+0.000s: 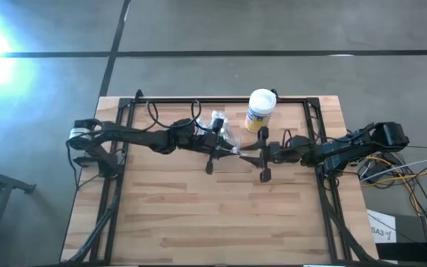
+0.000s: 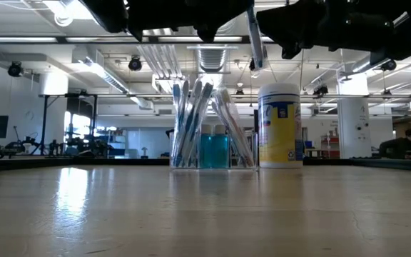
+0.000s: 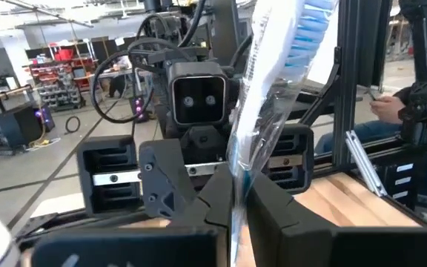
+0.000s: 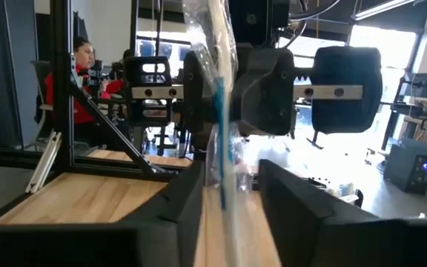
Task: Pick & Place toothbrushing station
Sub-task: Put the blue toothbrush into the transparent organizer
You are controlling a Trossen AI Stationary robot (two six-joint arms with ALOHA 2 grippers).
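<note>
My two grippers meet level above the table's middle. Between them stands a toothbrush in a clear wrapper (image 3: 273, 89), its blue bristles (image 3: 310, 30) up. My left gripper (image 3: 234, 204) is shut on it. My right gripper (image 4: 232, 204) is open, with one finger on each side of the wrapper (image 4: 217, 141). The toothbrushing station (image 2: 212, 135), a clear holder with several brushes standing in it, rests on the table's far middle (image 1: 221, 122). It lies beyond the grippers and nothing touches it. My left gripper pinches the wrapped toothbrush at the upper part of its handle (image 3: 236, 174) between its two fingers. The fingers come level from the table's left and lie across the brush. The brush stands nearly upright, bristles up, and its lower end (image 2: 257, 61) hangs clear of the table. My right gripper has its fingers (image 4: 191, 208) beside the wrapper; I cannot tell whether one touches it.
A white-lidded canister with a yellow label (image 1: 260, 109) stands just right of the station (image 2: 280, 125). A black frame (image 1: 313, 119) borders the wooden table top. People sit in the room beyond (image 4: 87, 67). The near half of the table (image 1: 213, 215) is bare wood.
</note>
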